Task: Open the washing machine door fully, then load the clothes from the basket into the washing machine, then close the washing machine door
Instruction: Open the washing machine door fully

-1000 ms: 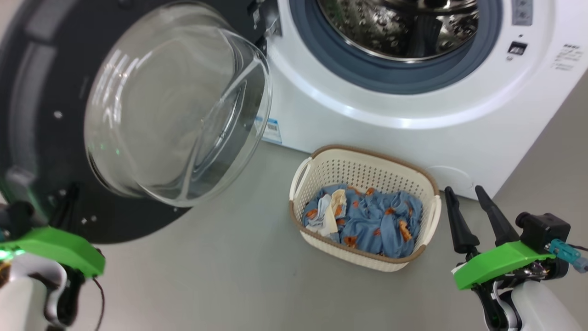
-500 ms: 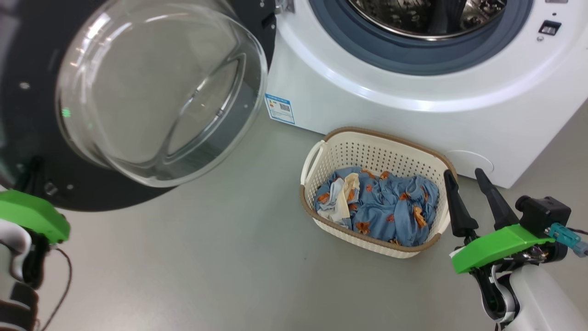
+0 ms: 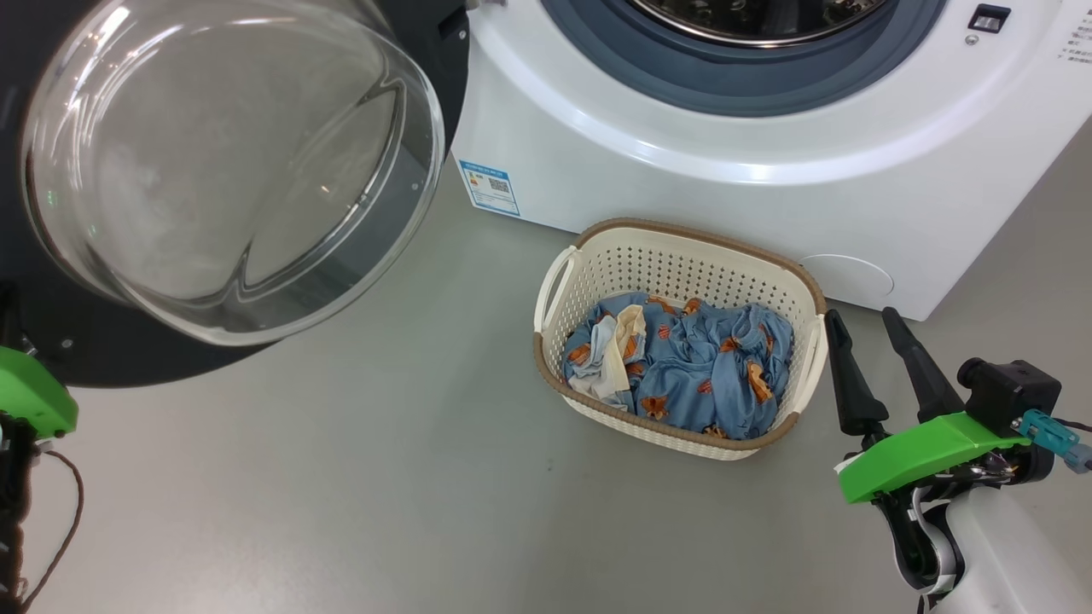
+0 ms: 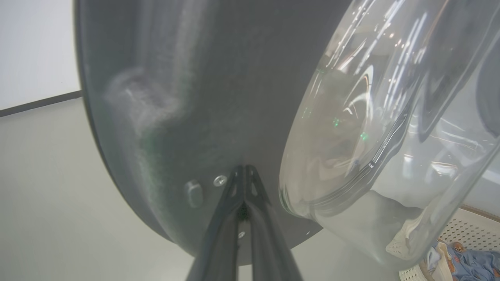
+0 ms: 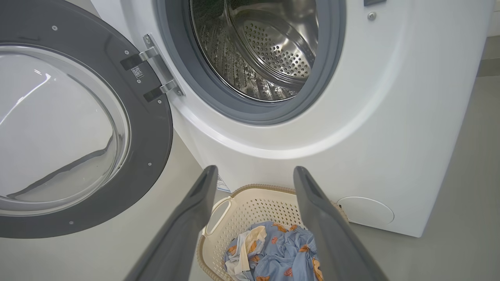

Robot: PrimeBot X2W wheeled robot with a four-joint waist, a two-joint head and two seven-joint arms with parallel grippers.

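The washing machine door point(image 3: 111, 350) stands swung out to the left, its glass bowl point(image 3: 230, 162) bulging toward me. In the left wrist view my left gripper point(image 4: 244, 168) is shut, empty, with its tips against the door's dark inner face point(image 4: 187, 97) beside the bowl. The washing machine point(image 3: 682, 162) shows its steel drum point(image 5: 265, 50) uncovered. The cream basket point(image 3: 682, 264) sits on the floor before it, holding the blue clothes point(image 3: 691, 367). My right gripper point(image 3: 862, 317) hangs open and empty just right of the basket, fingers pointing over the basket point(image 5: 254, 207) at the machine's front.
Grey floor point(image 3: 384, 477) spreads wide in front of the basket and under the door. A blue label point(image 3: 488, 186) marks the machine's lower left corner. The door's hinge point(image 5: 156, 74) sits left of the drum mouth. A white wall point(image 4: 35, 43) lies beyond the door.
The head camera has shifted. The door has swung wider, its bowl turning more toward me, and my left arm has gone left with it. The right gripper has stayed open beside the basket.
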